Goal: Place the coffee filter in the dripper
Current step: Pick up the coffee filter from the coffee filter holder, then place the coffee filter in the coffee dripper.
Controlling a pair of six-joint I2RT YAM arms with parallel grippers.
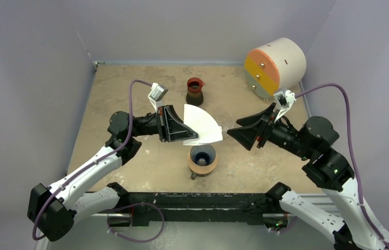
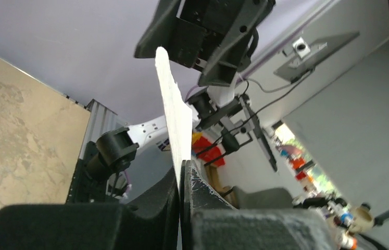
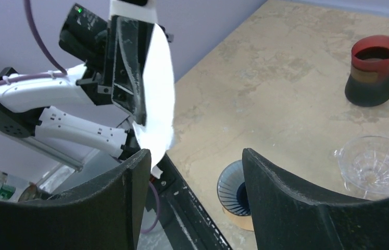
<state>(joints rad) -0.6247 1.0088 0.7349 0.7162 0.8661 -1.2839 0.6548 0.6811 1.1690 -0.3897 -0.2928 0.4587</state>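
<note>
My left gripper point(image 1: 189, 134) is shut on a white fan-shaped coffee filter point(image 1: 202, 124) and holds it in the air, high above and slightly behind the dripper. The filter shows edge-on in the left wrist view point(image 2: 174, 109), pinched between the closed jaws of that gripper point(image 2: 182, 167). The dripper point(image 1: 203, 154) is a deep-blue ribbed cone sitting on a tan wooden ring point(image 1: 202, 167) near the front edge. My right gripper point(image 1: 233, 128) is open and empty, facing the filter's right edge. In the right wrist view, the filter point(image 3: 158, 88) hangs beyond its left finger and the dripper point(image 3: 233, 188) lies below, between the fingers of the gripper point(image 3: 195, 153).
A dark pitcher with a red rim point(image 1: 195, 91) stands at the back centre. A cream cylinder with an orange-and-yellow face point(image 1: 275, 65) lies at the back right. A clear glass cup point(image 3: 377, 164) sits on the table near my right gripper. The black base rail point(image 1: 202, 200) runs along the front.
</note>
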